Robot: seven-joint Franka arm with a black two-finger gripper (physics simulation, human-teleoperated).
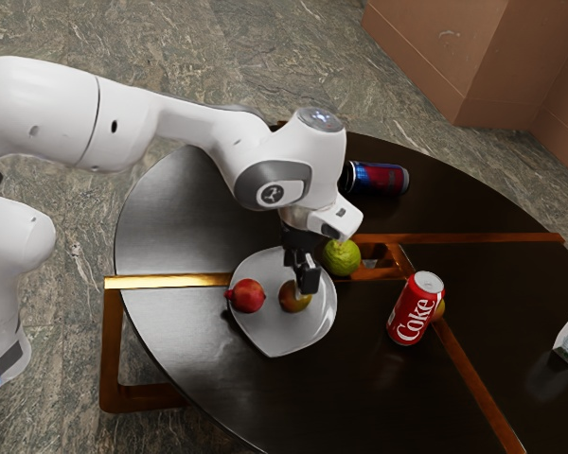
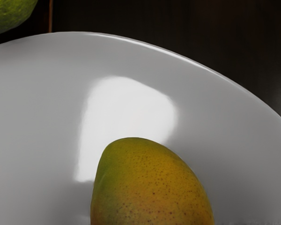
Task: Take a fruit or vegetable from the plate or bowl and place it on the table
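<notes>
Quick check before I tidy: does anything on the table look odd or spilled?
The blue can lies on its side on the table, beyond the green fruit, perhaps knocked over, while the Coke stands upright. I see no spill.

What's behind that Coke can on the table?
Beside the Coke can's edge, toward the exterior view's right, part of a rounded yellowish-brown object peeks out. The can covers the rest, so I can't tell what it is. A wooden strip also runs behind the can.
</notes>
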